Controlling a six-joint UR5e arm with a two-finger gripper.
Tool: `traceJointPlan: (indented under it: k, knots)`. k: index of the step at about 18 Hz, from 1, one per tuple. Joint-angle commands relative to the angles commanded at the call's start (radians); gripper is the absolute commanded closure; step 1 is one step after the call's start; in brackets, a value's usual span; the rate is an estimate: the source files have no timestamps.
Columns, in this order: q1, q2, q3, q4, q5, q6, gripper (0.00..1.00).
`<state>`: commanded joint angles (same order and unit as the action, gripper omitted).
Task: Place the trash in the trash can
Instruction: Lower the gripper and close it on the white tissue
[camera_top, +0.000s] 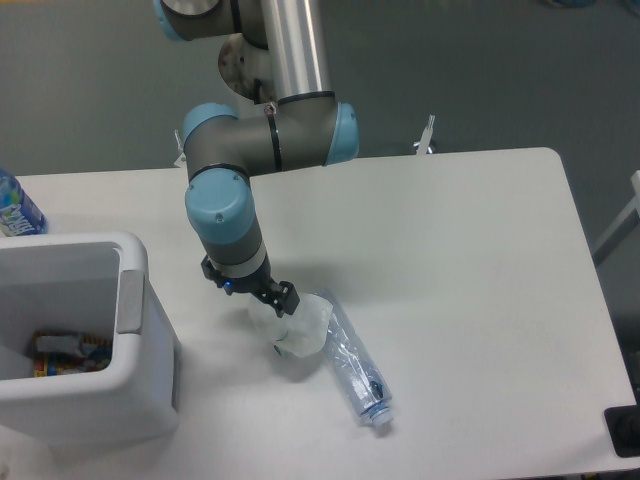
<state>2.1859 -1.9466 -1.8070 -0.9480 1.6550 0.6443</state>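
The white wad of wrinkly paper (298, 330) lies on the table near the front middle. Against its right side lies the clear plastic bottle (353, 362), its white cap pointing to the front edge. My gripper (252, 296) hangs low over the wad's upper left edge, pointing down. It is open, with one black finger (284, 299) at the wad's top and the other towards the trash can. Nothing is held. The boxy white trash can (132, 300) stands at the front left, a grey strip along its right rim.
A bottle with a bright blue label (16, 208) stands at the far left edge behind the trash can. Some colourful items (60, 354) lie at the bottom of the can. The arm's base (250, 60) rises behind the table's back edge.
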Motion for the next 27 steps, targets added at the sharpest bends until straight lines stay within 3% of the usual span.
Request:
traceJointPlan:
  k: [3,4,12,17,22,27]
  knots:
    - [0.000,0.003,0.011,-0.005,0.017,-0.003,0.93]
    - [0.002,0.002,0.012,-0.006,0.017,-0.003,1.00]
    - [0.071,0.012,0.037,-0.014,0.011,-0.054,1.00]
    - [0.132,0.084,0.058,-0.017,-0.070,-0.052,1.00]
    - [0.209,0.156,0.145,-0.012,-0.234,-0.147,1.00]
    - [0.285,0.201,0.287,-0.005,-0.423,-0.436,1.00]
